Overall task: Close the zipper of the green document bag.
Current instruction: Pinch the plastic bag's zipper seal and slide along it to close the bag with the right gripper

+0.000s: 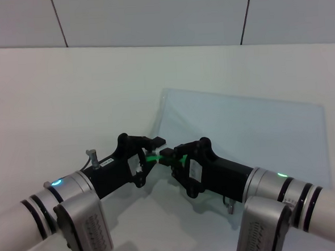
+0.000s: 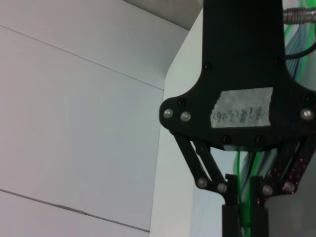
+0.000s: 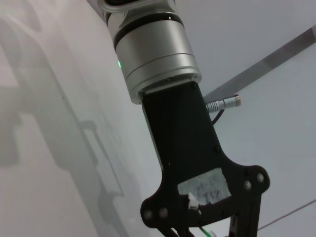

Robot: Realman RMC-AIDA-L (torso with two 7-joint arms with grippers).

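The green document bag (image 1: 247,132) lies flat on the white table, clear and bluish, right of centre. A short stretch of its bright green zipper (image 1: 152,157) shows at the near left corner, between my two grippers. My left gripper (image 1: 153,150) reaches in from the left and is shut on that strip. From the right, my right gripper (image 1: 170,157) meets it tip to tip, shut on the zipper beside it. The slider is hidden by the fingers. In the left wrist view two black fingers (image 2: 230,212) pinch the green strip (image 2: 242,217). The right wrist view cuts off the fingertips.
The white table (image 1: 69,91) runs wide to the left and behind the bag, up to grey wall panels (image 1: 149,13). Both forearms cross the near edge of the table, and the right arm (image 1: 273,187) lies over the bag's near edge.
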